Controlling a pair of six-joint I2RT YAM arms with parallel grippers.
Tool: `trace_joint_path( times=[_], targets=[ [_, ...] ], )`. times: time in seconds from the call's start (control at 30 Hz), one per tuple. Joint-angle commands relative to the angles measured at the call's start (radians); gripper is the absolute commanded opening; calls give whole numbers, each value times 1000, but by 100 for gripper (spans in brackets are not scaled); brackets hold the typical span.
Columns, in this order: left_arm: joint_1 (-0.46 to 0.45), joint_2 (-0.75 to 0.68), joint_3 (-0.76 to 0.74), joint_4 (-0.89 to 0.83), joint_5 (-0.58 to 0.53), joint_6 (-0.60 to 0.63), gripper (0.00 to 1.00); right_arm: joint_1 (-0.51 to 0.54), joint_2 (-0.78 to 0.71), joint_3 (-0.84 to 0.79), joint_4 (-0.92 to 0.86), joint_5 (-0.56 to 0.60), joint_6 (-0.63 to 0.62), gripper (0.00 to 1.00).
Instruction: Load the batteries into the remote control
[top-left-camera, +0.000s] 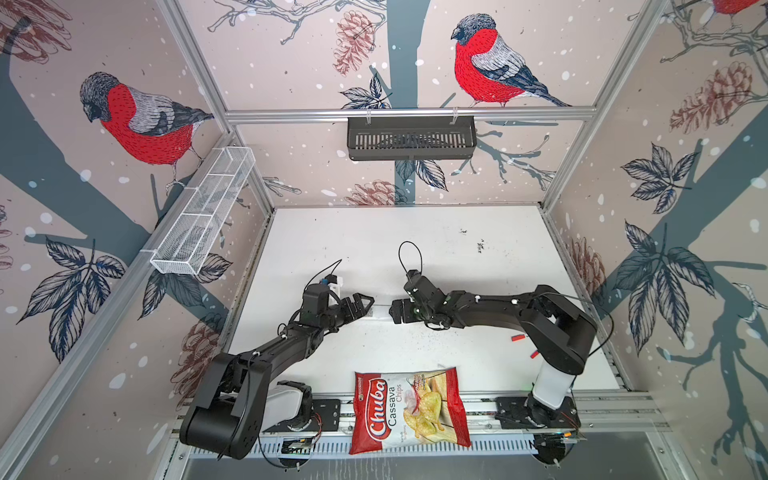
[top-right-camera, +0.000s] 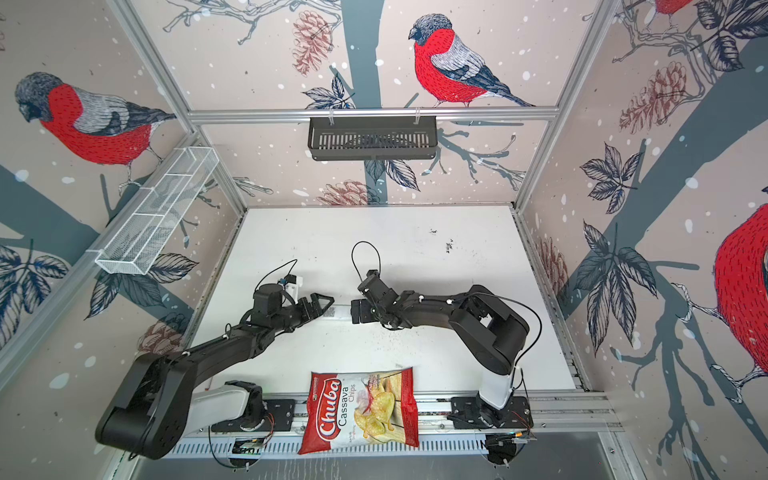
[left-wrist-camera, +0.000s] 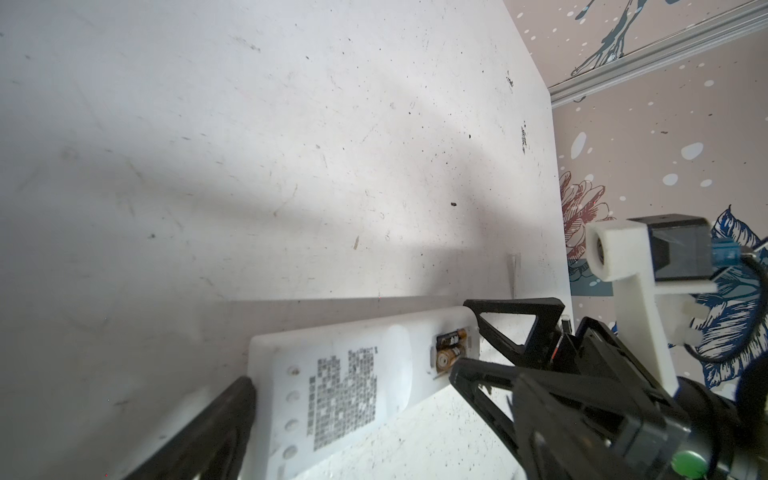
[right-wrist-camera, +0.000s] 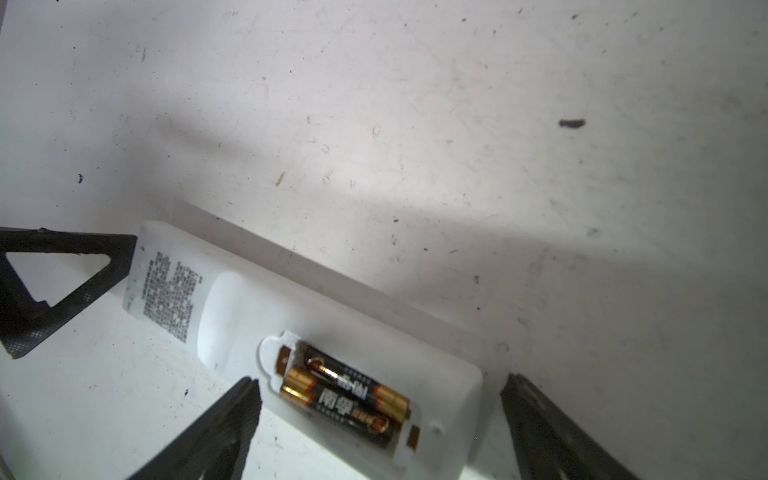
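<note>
Compartment (right-wrist-camera: 268, 357): open, set in the end of the remote (right-wrist-camera: 249, 307) that lies by the right tool; both batteries (right-wrist-camera: 349, 395) lie in it side by side, along the remote's length; a copper contact shows at each end
Black basket (top-left-camera: 411, 143): slatted; hangs from the back rail on two white ties
Wire basket (top-left-camera: 203, 212): white mesh; fixed along the left rail; split into compartments
Chips bag (top-left-camera: 409, 411): red; lies flat at the bench's front edge, partly over the arms' base rail
Remote: slim white bar, back up, flat on the bench (top-left-camera: 374, 249) near its middle; in both top views only a short stretch shows between the two tools; a grey block of print covers the end by the left tool
Batteries: black, gold ends, pale lettering
Left tool (top-left-camera: 368, 306): jaws wide apart; one finger (right-wrist-camera: 62, 282) sits right at the remote's printed end; whether it touches, I cannot tell
Right tool (top-left-camera: 395, 312): jaws spread, straddling the compartment end across its width; one finger just beside the remote's edge, its mate clear of it; nothing gripped
Bench: white, scuffed, dotted with dark specks; two red bits (top-left-camera: 518, 338) lie by the right arm
Room: walls (top-left-camera: 291, 62) papered with red-breasted birds, pine cones and leaves; aluminium frame at the corners
</note>
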Motion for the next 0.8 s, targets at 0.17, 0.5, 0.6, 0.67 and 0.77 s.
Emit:
trace_joint_path(
  times=[0.17, 0.5, 0.6, 0.67, 0.77],
  targets=[
    [1, -3, 9, 18, 24, 16, 95, 15, 23, 10, -125, 7, 8, 89],
    [1, -1, 9, 17, 23, 16, 95, 21, 30, 7, -123, 11, 4, 81],
    [1, -2, 10, 16, 23, 16, 95, 20, 32, 4, -120, 10, 1, 75],
    [2, -2, 9, 14, 22, 18, 96, 20, 33, 1, -118, 10, 1, 73],
    [1, -2, 12, 13, 20, 18, 95, 21, 35, -7, -106, 5, 1, 67]
  ],
)
